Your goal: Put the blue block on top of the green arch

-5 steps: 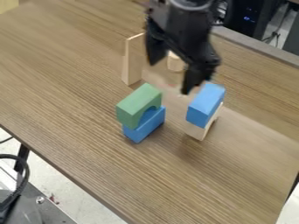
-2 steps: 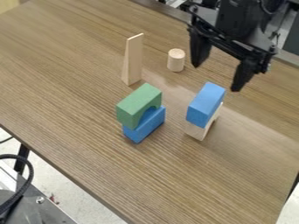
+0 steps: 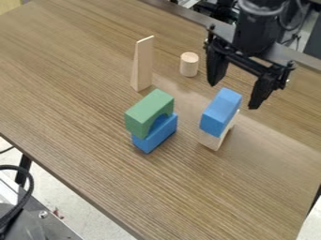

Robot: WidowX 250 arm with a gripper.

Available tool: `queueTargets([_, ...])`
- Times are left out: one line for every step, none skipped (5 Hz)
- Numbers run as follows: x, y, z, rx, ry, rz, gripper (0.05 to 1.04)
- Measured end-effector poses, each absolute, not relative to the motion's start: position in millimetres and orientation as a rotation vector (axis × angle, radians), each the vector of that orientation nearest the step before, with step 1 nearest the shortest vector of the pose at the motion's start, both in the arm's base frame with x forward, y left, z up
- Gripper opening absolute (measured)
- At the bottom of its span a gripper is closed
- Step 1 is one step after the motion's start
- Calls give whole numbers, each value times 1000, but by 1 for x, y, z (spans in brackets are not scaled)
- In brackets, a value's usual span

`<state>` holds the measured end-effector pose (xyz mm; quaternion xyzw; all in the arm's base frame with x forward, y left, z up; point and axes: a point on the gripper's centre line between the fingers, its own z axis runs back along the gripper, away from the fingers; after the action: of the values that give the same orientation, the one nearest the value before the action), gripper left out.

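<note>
Lowered slightly since the earlier frame, the gripper [image 3: 233, 96] is held at upper right, its fingers spread wide and nothing gripped. Near the frame's centre, the green arch [image 3: 149, 112] is borne by a second blue piece [image 3: 155, 136]. Right of centre, the blue block [image 3: 220, 111] is carried on a pale wooden piece [image 3: 216, 140], down-left of the fingers; its long axis, slanted lower left to upper right, is suitably crossed by their spread.
</note>
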<state>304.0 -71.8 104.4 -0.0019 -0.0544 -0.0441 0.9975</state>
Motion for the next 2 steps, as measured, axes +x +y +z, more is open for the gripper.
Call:
queueTargets([307,-67,99,29,-128,-175,1001])
queueTargets([310,-63,98,53,-146,-216,1001])
